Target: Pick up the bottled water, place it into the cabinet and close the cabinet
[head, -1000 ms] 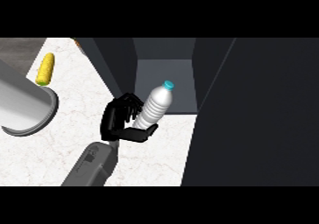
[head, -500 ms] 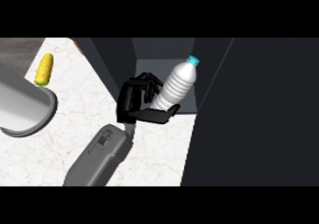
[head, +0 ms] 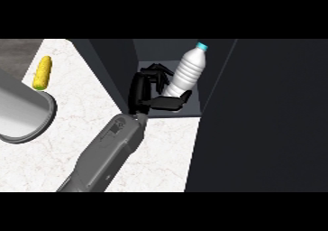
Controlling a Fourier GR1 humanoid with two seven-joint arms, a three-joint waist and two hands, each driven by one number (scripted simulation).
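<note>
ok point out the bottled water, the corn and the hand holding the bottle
bottled water [head: 185,72]: head view, middle of its body, below the blue cap
corn [head: 42,72]: head view, middle of the cob
left hand [head: 140,90]: head view, the black palm block beside the bottle

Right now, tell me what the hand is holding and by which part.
The left hand holds the bottled water by its lower body; the capped top stands clear of the hand.

We count one bottled water [head: 186,68], one corn cob [head: 42,72], one grey cylinder [head: 17,113], one cabinet [head: 112,67], one robot hand [head: 139,92].
</note>
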